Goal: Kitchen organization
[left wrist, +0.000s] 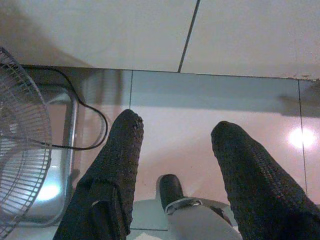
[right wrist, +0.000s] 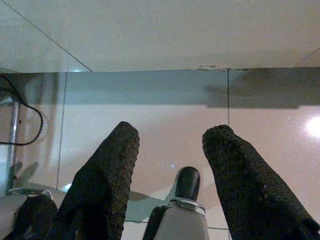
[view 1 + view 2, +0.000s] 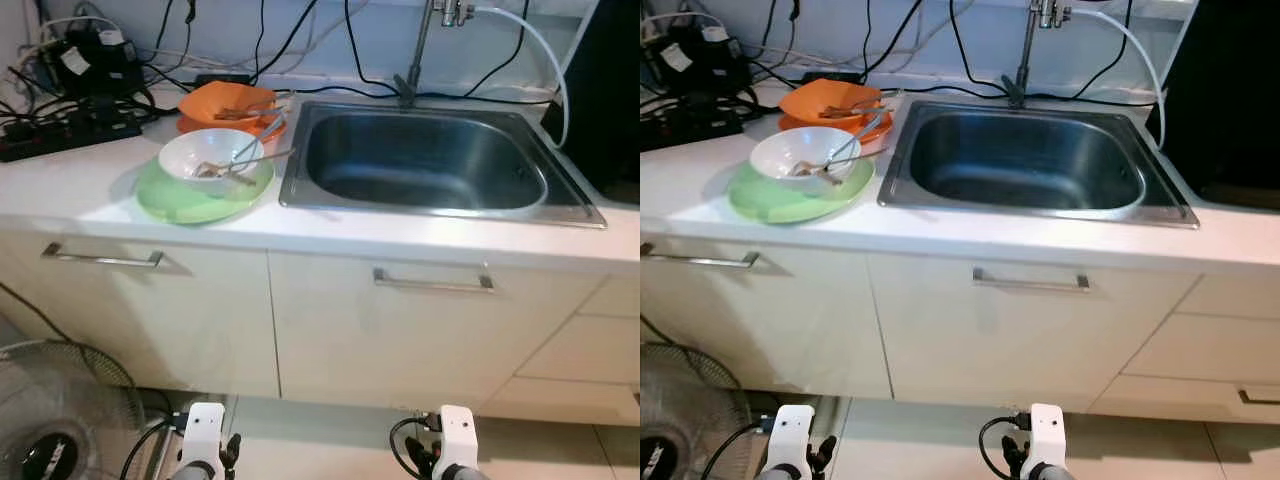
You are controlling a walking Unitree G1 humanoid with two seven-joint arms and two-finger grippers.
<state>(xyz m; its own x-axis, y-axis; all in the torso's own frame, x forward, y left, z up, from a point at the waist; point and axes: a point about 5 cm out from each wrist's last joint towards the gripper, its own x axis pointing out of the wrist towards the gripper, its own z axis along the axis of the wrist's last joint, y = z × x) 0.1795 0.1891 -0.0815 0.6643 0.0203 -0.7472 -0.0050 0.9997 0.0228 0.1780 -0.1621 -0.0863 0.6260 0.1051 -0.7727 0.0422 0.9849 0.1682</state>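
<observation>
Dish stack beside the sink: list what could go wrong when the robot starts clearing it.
1. The white bowl sits on the green plate with utensils sticking out past its rim; lifting the bowl could spill them.
2. The power strip and cables lie on the counter close to the orange bowl; water splashed from the sink may reach them.
3. The fan stands on the floor near the left pincer; raising that arm might snag it.

Dirty dishes stacked left of the sink

A white bowl [image 3: 197, 158] holding utensils is set on a green plate [image 3: 190, 199]; an orange bowl [image 3: 226, 103] is placed just behind, on the surface [image 3: 90, 190].
</observation>
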